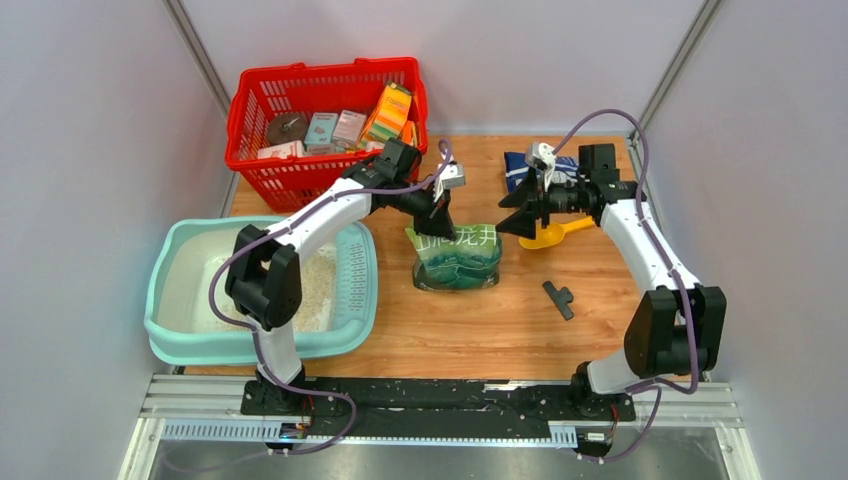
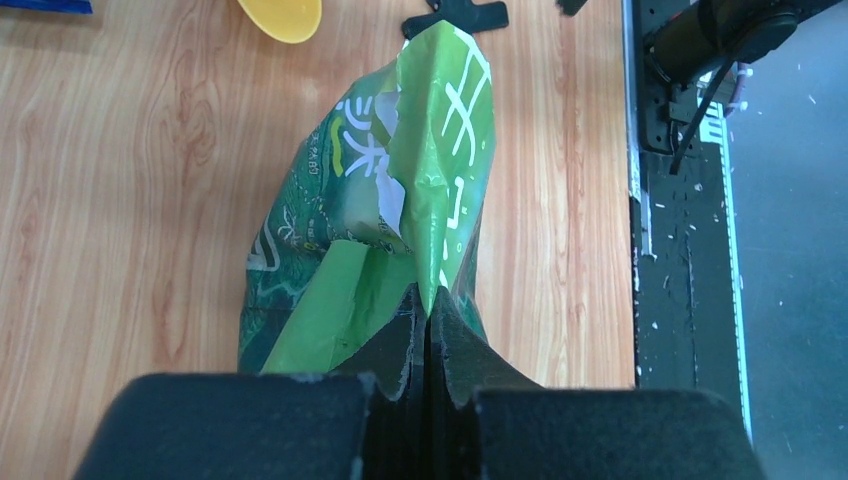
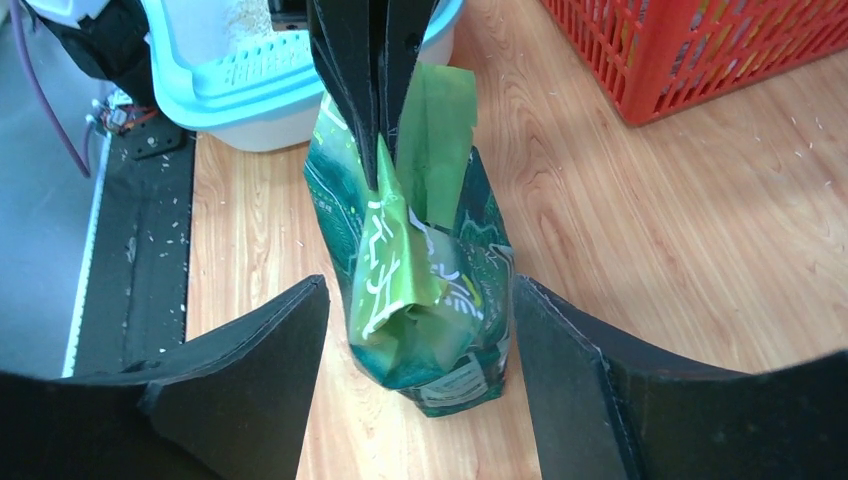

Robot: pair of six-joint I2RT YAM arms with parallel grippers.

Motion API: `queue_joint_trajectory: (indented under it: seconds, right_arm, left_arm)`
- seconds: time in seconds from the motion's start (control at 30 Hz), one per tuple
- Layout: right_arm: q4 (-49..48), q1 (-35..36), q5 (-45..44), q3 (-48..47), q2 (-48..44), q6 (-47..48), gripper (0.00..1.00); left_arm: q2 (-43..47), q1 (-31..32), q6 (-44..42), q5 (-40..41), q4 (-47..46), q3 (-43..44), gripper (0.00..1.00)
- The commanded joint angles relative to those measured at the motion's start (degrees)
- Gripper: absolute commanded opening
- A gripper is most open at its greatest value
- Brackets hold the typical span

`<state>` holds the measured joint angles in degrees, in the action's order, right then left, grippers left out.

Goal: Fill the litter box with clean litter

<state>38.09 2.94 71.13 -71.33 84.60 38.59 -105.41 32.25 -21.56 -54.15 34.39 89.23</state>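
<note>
A green printed plastic bag is being clamped by its top flap in left gripper; right gripper is being held apart beside it. Unsupported, flap may be torn.

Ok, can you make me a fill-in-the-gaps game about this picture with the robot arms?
The left pincer, pinching the top flap of the green bag, is ____. The right pincer, beside the bag, is ____. The litter lies in the pale teal ____. The mesh basket at the back is ____.
Missing words: shut; open; litter box; red.
</note>
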Motion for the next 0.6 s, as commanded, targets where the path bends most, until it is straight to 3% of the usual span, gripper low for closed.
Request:
queue_joint_trajectory:
  seconds: [0.0, 0.33, 0.43, 0.47, 0.57]
  right_arm:
    - [-1.88, 2.94, -1.79, -1.52, 2.67, 7.02, 0.71]
    - [5.6, 7.52, -2.05, -3.47, 6.55, 17.22, 0.62]
    - [5.51, 7.96, -3.45, -2.85, 6.55, 17.84, 0.48]
    - [5.51, 8.05, -4.24, -2.59, 6.55, 17.84, 0.36]
    - [4.98, 7.96, -5.74, -1.36, 5.58, 17.84, 0.14]
  left_arm:
    - [4.33, -0.7, -2.87, -1.66, 5.25, 0.24, 0.0]
    - [3.89, -1.31, 2.92, -2.01, 1.56, -0.64, 0.0]
    - [3.89, -2.1, 7.75, -2.45, -3.26, -2.04, 0.0]
    - [3.89, -2.36, 9.16, -2.45, -4.32, -2.3, 0.0]
    - [3.98, -2.63, 11.19, -2.54, -6.27, -2.57, 0.0]
